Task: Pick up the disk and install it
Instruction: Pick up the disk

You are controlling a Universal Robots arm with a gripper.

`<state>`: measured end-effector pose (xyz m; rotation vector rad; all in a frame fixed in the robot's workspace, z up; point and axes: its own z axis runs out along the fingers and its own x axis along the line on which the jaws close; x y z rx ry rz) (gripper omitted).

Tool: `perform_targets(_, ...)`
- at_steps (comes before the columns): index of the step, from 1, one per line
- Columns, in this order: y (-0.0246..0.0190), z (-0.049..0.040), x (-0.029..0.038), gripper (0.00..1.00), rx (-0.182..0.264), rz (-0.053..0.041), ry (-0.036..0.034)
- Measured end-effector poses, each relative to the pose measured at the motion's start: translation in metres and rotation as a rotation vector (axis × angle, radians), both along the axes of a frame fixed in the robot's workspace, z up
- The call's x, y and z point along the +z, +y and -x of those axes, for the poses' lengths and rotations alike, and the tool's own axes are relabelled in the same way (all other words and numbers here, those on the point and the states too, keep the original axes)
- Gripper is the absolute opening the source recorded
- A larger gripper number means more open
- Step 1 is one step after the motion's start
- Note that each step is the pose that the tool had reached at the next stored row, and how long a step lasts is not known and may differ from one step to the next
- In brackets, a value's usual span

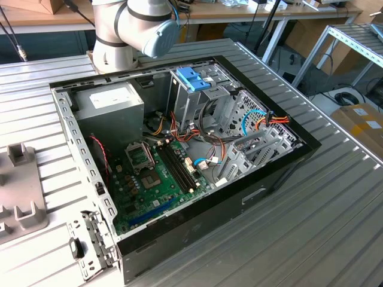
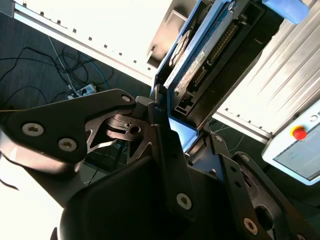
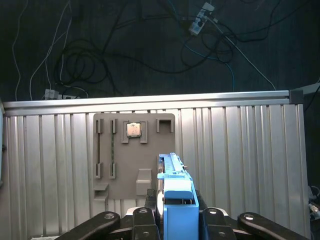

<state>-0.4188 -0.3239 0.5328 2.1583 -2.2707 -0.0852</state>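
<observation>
The exterior view has soft, even light; the table (image 1: 335,197) shines pale toward 8 o'clock and the computer case (image 1: 197,233) is shadowed inside. In the second wrist view glare burns the table white, while the gripper (image 2: 182,125), closed on the disk (image 2: 200,60), lies in shade. In the first wrist view the floor (image 3: 150,45) is dim.
</observation>
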Motion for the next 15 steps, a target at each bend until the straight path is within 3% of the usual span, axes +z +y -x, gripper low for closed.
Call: perform_targets(15, 0.0000, -0.0071, 0.0000, 0.37, 0.000, 0.0000, 0.0001)
